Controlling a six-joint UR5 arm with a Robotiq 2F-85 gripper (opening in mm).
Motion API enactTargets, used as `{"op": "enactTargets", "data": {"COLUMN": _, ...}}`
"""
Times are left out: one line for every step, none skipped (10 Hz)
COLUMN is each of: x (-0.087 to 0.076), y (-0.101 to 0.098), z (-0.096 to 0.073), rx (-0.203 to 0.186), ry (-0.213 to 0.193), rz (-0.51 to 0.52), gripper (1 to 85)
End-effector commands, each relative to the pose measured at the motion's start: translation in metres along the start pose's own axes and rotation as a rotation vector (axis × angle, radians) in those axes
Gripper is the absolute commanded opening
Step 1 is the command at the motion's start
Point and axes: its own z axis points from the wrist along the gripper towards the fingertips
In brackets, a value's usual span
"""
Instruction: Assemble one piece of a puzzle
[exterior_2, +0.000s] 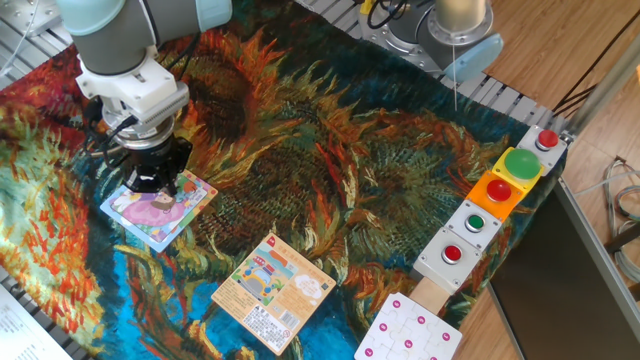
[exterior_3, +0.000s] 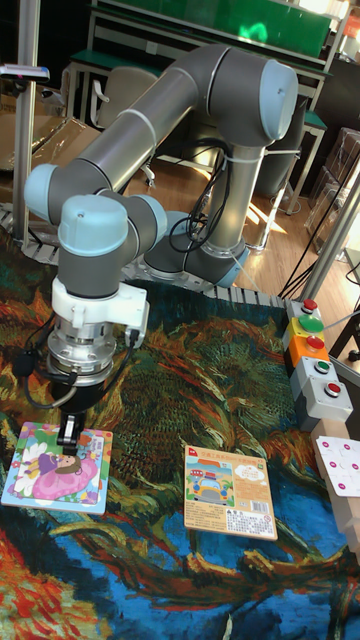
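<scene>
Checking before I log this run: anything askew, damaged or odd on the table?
Nothing stands out. The square pastel jigsaw puzzle lies flat on the sunflower-print cloth, with the black two-finger gripper down at its far corner. The orange printed card and the white pink-dotted board also lie flat. The piece itself is hidden under the gripper.
</scene>
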Motion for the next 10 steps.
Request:
{"op": "enactTargets", "data": {"x": 0.0001, "y": -0.0012, "z": -0.0001, "rx": 0.005, "ry": -0.008, "rz": 0.009, "gripper": 1.3}}
{"op": "enactTargets", "data": {"x": 0.0001, "y": -0.0005, "z": 0.0005, "rx": 0.005, "ry": -0.008, "rz": 0.009, "gripper": 1.3}}
{"op": "enactTargets", "data": {"x": -0.0009, "y": 0.0004, "z": 0.0013, "rx": 0.005, "ry": -0.011, "rz": 0.012, "gripper": 1.3}}
{"op": "enactTargets", "data": {"x": -0.0018, "y": 0.0010, "z": 0.0018, "rx": 0.004, "ry": -0.013, "rz": 0.014, "gripper": 1.3}}
{"op": "enactTargets", "data": {"x": -0.0022, "y": 0.0016, "z": 0.0021, "rx": 0.002, "ry": -0.013, "rz": 0.016, "gripper": 1.3}}
{"op": "enactTargets", "data": {"x": -0.0027, "y": 0.0022, "z": 0.0018, "rx": 0.000, "ry": -0.014, "rz": 0.017, "gripper": 1.3}}
{"op": "enactTargets", "data": {"x": -0.0025, "y": 0.0030, "z": 0.0014, "rx": 0.000, "ry": -0.014, "rz": 0.017, "gripper": 1.3}}
{"op": "enactTargets", "data": {"x": -0.0023, "y": 0.0040, "z": 0.0017, "rx": 0.000, "ry": -0.014, "rz": 0.019, "gripper": 1.3}}
{"op": "enactTargets", "data": {"x": -0.0027, "y": 0.0046, "z": 0.0021, "rx": 0.000, "ry": -0.016, "rz": 0.020, "gripper": 1.3}}
{"op": "enactTargets", "data": {"x": -0.0029, "y": 0.0045, "z": 0.0023, "rx": 0.002, "ry": -0.016, "rz": 0.020, "gripper": 1.3}}
